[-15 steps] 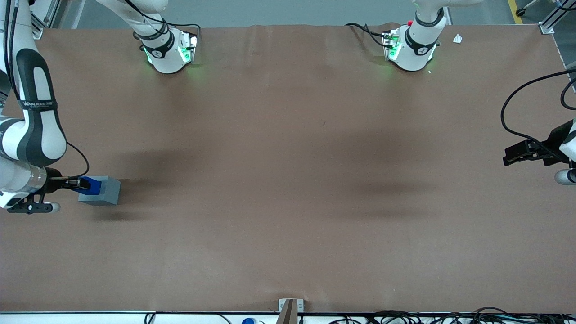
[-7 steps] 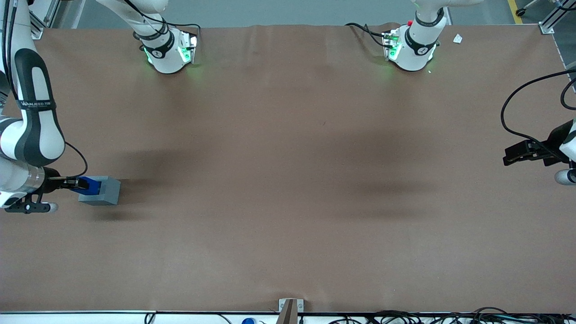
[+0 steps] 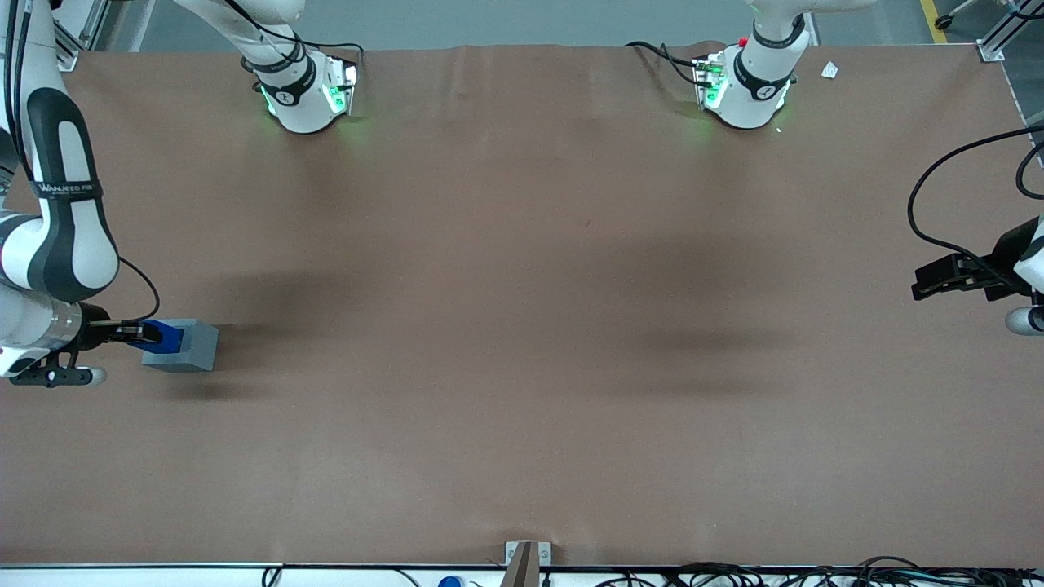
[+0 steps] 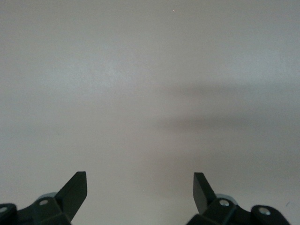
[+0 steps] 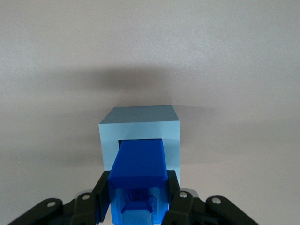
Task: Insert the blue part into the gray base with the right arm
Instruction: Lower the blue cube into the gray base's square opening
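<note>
Front view: at the working arm's end of the bench (image 3: 522, 326), the right arm (image 3: 57, 236) comes down along the edge of the frame, white with black panels and a lettered black band, and ends in a silver wrist. From that wrist the black pincer (image 3: 140, 333) points down, well above the brown cover. It is closed on the blue part (image 3: 165, 336), which it holds between its fingers. The blue part sits over the top of the gray base (image 3: 186, 347), touching it, with its end going into the top face. The gray base stands on the bench, with a dark shadow on the cover beside it. Farther from the front camera, the two white arm bases (image 3: 306, 94) stand near the bench's edge with green lights showing. A small white scrap (image 3: 829, 70) lies near the corner at the parked arm's end.

Right wrist view: the pincer (image 5: 137, 199) grips the blue part (image 5: 138, 173) on both sides, one black finger (image 5: 101, 197) pressed to each side. The leading end of the blue part enters the square socket in the gray base (image 5: 140, 126). A thin dark gap shows between the blue part and the socket's rim. How deep the blue part sits cannot be told.
</note>
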{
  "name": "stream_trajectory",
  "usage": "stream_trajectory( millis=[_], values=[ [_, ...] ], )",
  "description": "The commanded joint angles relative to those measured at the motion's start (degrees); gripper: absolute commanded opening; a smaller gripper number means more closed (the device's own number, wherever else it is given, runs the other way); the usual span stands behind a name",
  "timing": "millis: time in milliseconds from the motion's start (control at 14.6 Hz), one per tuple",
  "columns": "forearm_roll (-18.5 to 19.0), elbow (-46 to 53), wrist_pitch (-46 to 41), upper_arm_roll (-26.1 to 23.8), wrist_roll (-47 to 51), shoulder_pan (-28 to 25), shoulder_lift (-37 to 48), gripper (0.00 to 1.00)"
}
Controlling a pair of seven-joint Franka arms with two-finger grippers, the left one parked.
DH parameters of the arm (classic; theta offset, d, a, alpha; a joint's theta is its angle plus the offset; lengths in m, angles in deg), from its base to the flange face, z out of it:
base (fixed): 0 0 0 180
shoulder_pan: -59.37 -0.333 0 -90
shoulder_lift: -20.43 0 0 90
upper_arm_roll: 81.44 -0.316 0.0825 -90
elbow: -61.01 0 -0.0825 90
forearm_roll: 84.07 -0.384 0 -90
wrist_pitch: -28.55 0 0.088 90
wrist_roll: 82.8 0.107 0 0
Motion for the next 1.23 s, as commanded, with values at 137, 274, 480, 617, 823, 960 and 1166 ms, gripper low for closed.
stream_trajectory(
  millis=[137,274,480,617,823,960,1166],
  values=[
    [0.76,-0.24,0.27,-0.64,-0.01,0.29,0.12,0.02],
    [0.76,-0.24,0.27,-0.64,-0.01,0.29,-0.14,0.02],
    [0.76,-0.15,0.35,-0.64,-0.19,0.29,-0.40,0.02],
    [0.76,0.02,0.35,-0.64,-0.27,0.38,-0.49,0.02],
    [0.85,0.20,0.44,-0.64,-0.28,0.38,-0.75,0.02],
    [0.85,0.46,0.44,-0.64,-0.36,0.29,-1.02,0.04],
    [0.85,0.55,0.44,-0.64,-0.45,0.29,-1.46,0.45]
  ],
)
